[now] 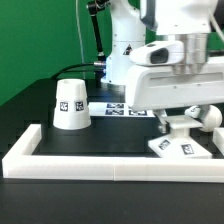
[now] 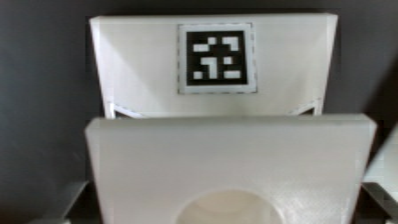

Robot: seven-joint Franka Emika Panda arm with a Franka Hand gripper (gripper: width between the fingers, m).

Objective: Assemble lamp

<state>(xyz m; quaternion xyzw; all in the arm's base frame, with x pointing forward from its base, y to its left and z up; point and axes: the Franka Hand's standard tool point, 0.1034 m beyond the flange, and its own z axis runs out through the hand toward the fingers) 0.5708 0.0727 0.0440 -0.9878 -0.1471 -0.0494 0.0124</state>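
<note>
The lamp's white base (image 1: 182,149) lies at the exterior view's right, close to the front bar, with tags on its upper face. My gripper (image 1: 188,122) is straight above it, jaws wide apart, one on each side of its raised block. In the wrist view the base (image 2: 231,150) fills the frame between the fingers of the gripper (image 2: 231,218), with no gap at its sides. A tag (image 2: 215,57) is on its far part and a round pale socket (image 2: 249,207) lies at the near edge. The cone shade (image 1: 72,103) stands upright at the left. The bulb is just behind the base.
Long white bars (image 1: 100,162) edge the table at the front and at the left. The marker board (image 1: 122,108) lies flat behind, between the shade and the arm. Black table shows between the shade and the base.
</note>
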